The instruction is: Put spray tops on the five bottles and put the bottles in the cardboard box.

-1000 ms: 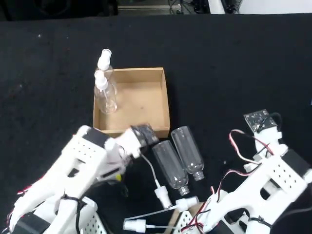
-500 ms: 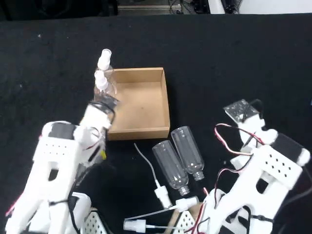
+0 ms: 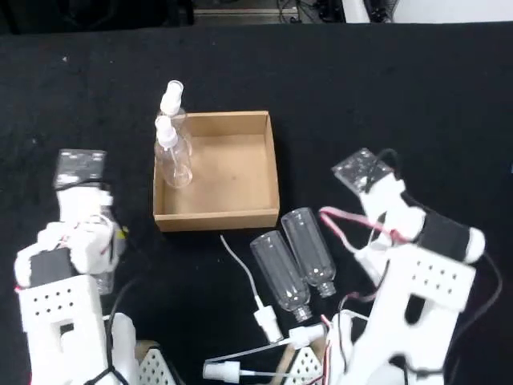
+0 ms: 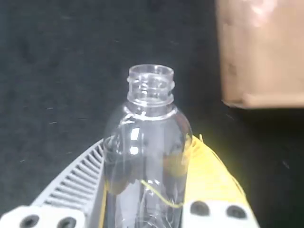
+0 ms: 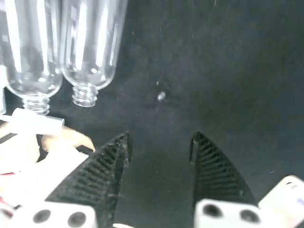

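The left claw (image 4: 148, 164) is closed tight on a clear bottle (image 4: 148, 118). The open neck of the bottle sticks out past the claw tips with nothing on it. I think it is held this way so a spray top can go on the free end.

The cardboard box (image 3: 272, 160) sits near the left claw, on the side toward the other arm. Two finished bottles (image 3: 172, 156) with tops on stand together in one corner of the box.

The right claw (image 5: 159, 147) is partly open and holds nothing. It hangs over the dark surface (image 5: 228, 57). Just beyond its tips lie two bare bottles (image 5: 61, 42), side by side and touching, with their necks pointing back toward the claw.

Three spray tops (image 3: 268, 319) lie close to those necks, near the right claw. Their long thin tubes do not cross each other, so one is unlikely to drag another along when picked up. The two lying bottles are round and could roll if the claw bumps them.
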Controlling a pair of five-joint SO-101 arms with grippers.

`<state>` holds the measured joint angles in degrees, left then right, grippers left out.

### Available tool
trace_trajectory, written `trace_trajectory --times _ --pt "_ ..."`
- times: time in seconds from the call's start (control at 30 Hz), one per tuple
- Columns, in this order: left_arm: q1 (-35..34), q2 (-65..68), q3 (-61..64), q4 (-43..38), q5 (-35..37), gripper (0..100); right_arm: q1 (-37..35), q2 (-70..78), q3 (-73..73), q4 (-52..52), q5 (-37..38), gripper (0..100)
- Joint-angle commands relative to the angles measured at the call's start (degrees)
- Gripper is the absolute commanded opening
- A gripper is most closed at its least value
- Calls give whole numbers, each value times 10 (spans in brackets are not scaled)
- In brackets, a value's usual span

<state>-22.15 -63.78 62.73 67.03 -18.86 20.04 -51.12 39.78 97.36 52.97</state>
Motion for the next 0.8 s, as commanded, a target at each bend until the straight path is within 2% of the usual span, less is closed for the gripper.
trace_trajectory --times 0.0,0.13,0.23,0.37,0.53,0.63,0.77 --pt "-109 7 7 -73 29 46 -84 -75 -23 18 -40 188" --pt "-167 44 7 -133 77 46 -240 -80 0 23 -113 163" --pt "-174 72 7 -154 118 46 -348 -47 0 18 -137 92" --pt "-170 103 7 -169 179 46 -468 11 10 5 -141 104" --pt "-172 119 9 -180 193 46 -564 87 64 -82 -174 192" --pt "-174 114 22 -190 193 46 -613 116 95 -132 -199 201" --pt "-175 114 44 -215 193 46 -680 109 118 -140 -196 201"
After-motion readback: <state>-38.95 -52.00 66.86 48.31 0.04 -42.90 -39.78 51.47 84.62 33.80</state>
